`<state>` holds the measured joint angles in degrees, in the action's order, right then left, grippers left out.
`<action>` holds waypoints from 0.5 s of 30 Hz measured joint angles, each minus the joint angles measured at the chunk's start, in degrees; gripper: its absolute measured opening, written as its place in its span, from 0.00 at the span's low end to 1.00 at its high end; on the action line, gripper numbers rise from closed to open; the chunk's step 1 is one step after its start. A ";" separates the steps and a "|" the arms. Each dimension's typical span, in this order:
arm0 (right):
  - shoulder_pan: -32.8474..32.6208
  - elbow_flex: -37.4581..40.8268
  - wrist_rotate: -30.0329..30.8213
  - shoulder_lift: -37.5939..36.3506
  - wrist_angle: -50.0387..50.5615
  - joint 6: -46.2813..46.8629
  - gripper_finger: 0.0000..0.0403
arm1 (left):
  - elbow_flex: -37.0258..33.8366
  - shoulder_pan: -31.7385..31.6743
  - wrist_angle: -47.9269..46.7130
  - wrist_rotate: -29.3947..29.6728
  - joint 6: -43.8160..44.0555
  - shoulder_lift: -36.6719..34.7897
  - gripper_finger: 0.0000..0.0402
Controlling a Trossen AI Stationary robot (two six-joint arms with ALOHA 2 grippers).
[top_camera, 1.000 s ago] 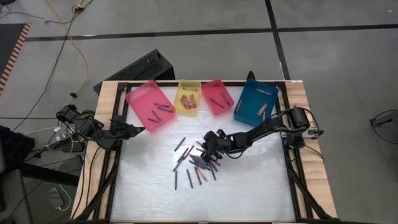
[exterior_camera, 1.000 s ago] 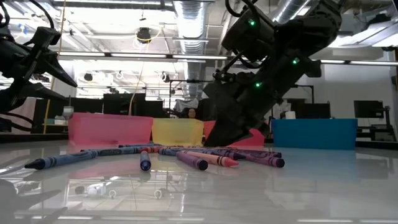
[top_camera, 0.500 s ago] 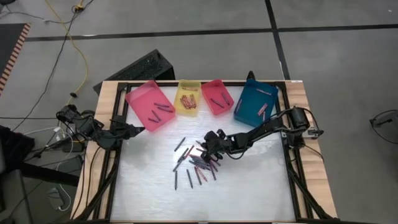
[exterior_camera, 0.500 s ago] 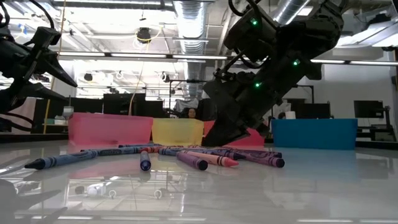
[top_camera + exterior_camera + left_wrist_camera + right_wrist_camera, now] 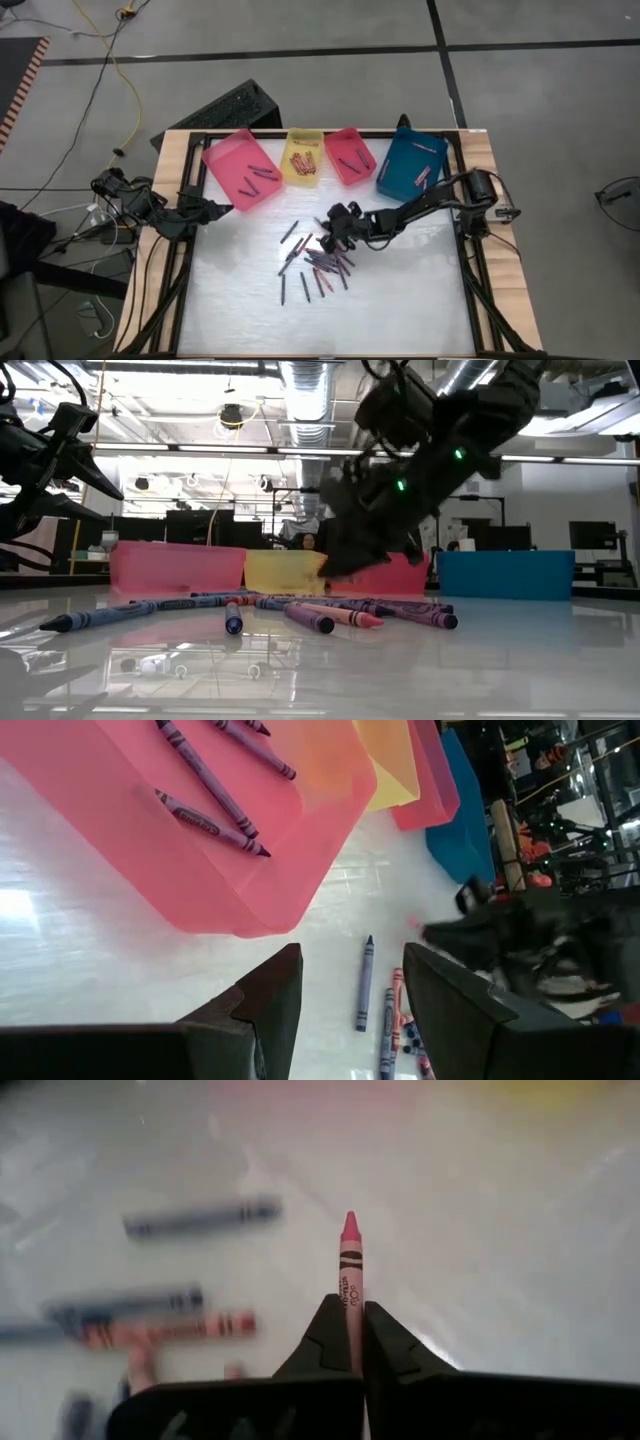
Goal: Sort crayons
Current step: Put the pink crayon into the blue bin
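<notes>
Pink crayon (image 5: 350, 1265) pinched in the right gripper (image 5: 350, 1315), lifted above the scattered crayons (image 5: 318, 265) mid-table.
Its long axis runs straight out past the fingertips; trays lie beyond. Left gripper (image 5: 345, 990) waits spread beside the pink tray (image 5: 230, 870).

Along the table's (image 5: 400, 310) far edge we see four trays in a row: large pink tray (image 5: 240, 169), yellow tray (image 5: 302, 157), small red tray (image 5: 349, 155), blue tray (image 5: 411, 165). A yellow cable (image 5: 118, 75) (loosely snaking) crosses the floor.
</notes>
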<state>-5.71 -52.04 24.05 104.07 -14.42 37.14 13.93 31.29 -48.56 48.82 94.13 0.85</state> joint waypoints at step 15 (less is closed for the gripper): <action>5.40 -0.19 5.00 -20.02 11.25 -11.75 0.01 | 0.00 0.00 0.00 -0.18 0.15 0.00 0.41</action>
<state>-0.31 -52.23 29.05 84.05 -3.17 25.38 13.93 31.29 -48.55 48.64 94.28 0.84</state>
